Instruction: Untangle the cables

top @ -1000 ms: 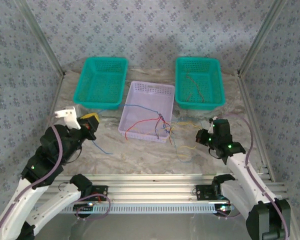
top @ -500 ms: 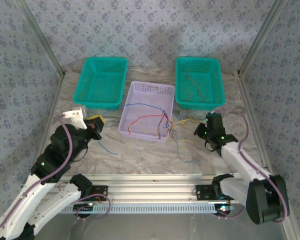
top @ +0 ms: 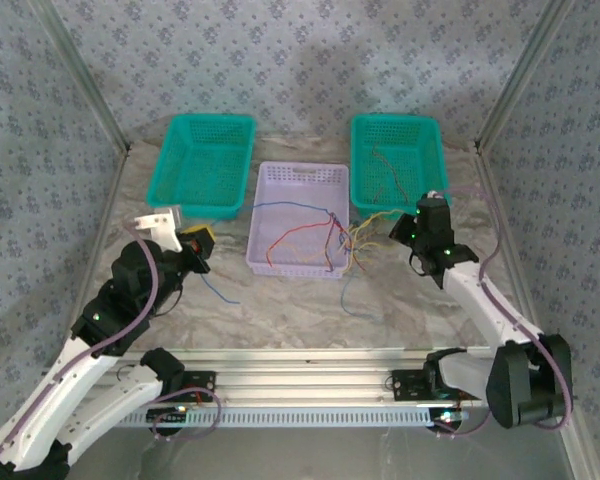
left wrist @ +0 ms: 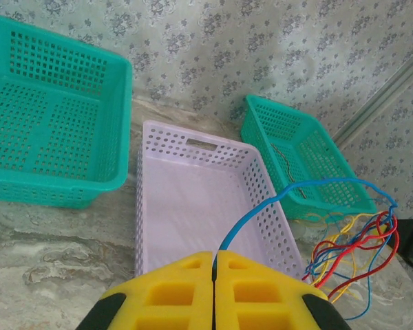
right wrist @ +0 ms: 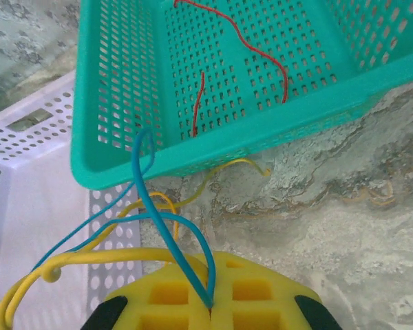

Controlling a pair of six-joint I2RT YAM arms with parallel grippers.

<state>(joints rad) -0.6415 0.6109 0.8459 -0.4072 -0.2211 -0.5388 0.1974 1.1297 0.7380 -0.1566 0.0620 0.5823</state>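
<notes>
The cables (top: 336, 236) are a knot of red, yellow, blue and orange wires hanging over the right rim of the lilac basket (top: 300, 172). My left gripper (top: 198, 246) hovers left of that basket, shut on a blue cable (left wrist: 261, 210) that arcs across to the tangle (left wrist: 358, 240). In the left wrist view its yellow fingertips (left wrist: 214, 256) meet with the wire pinched between them. My right gripper (top: 406, 232) sits in front of the right teal basket (top: 398, 205), shut on another blue cable (right wrist: 158, 220). A yellow cable (right wrist: 89, 258) loops past its tip (right wrist: 210, 311).
An empty teal basket (top: 205, 165) stands at the back left. Red loose wires (right wrist: 261, 55) lie in the right teal basket (right wrist: 227, 148). A blue tail (top: 220, 290) trails on the marbled table below my left gripper. Patterned walls and metal posts close in both sides.
My right gripper has moved away from me toward the right teal basket, pulling the tangle with it. My left gripper has edged forward and right. The lilac basket has shifted slightly right.
</notes>
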